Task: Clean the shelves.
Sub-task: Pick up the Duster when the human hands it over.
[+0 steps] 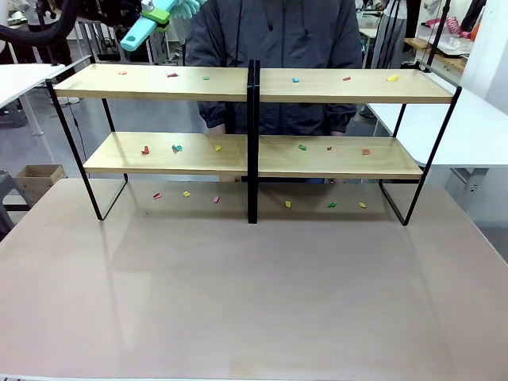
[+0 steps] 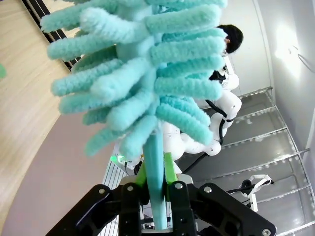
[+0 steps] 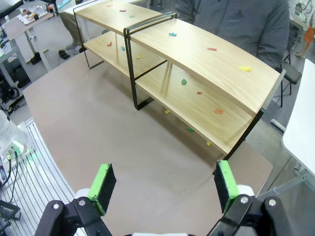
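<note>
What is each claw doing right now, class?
Left claw: shut on the teal duster.
Right claw: open, holding nothing.

Front camera faces shelves (image 1: 159,83) head-on; right wrist views them obliquely from above.

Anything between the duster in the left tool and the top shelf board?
Nothing visible does. The left tool, shut on the duster, hangs above the left end of the shelves with open air between. The person stands behind the rack.
</note>
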Action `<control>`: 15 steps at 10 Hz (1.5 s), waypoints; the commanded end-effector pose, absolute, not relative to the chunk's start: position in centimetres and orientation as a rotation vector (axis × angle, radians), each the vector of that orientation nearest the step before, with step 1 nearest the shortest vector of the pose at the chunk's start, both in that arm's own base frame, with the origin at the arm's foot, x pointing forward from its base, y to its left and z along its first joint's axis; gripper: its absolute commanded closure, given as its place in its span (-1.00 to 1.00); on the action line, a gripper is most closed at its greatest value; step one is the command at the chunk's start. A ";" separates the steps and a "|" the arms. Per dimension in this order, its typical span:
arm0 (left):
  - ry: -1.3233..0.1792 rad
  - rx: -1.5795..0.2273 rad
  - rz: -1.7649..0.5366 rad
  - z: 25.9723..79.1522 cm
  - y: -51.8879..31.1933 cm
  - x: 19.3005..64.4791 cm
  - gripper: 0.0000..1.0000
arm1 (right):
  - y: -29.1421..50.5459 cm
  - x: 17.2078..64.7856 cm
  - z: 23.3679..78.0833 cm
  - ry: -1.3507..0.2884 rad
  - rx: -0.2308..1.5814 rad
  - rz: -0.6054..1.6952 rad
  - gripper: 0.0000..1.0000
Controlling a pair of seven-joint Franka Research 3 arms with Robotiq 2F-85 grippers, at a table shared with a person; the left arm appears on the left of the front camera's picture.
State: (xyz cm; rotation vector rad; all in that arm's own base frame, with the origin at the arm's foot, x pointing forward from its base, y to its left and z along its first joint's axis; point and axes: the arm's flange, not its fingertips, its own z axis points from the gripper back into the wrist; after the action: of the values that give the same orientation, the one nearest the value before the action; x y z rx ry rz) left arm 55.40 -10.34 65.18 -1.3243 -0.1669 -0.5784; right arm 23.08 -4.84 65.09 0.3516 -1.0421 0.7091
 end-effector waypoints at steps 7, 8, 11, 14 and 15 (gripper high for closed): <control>0.016 -0.995 -0.715 65.7 0.1 47.7 0.76 | -4.8 23.1 65.2 -1.043 0.352 0.710 -1.00; 0.035 -0.892 -0.765 64.6 4.4 44.9 0.76 | -4.8 23.1 65.2 -1.043 0.352 0.710 -1.00; -0.198 -1.009 -0.726 62.9 15.1 36.0 0.76 | -4.8 23.1 65.2 -1.043 0.352 0.710 -1.00; -0.260 -1.127 -0.655 55.9 22.9 28.0 0.76 | -4.8 23.1 65.2 -1.043 0.352 0.710 -1.00; -0.421 -1.203 -0.587 54.9 24.2 27.3 0.76 | -4.8 23.1 65.2 -1.043 0.352 0.710 -1.00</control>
State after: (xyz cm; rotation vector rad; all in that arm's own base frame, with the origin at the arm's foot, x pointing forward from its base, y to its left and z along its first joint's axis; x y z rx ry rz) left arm 27.31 23.65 54.60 -1.1512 -0.2917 -0.6184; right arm 23.09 -4.86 65.07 0.3521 -1.0419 0.7087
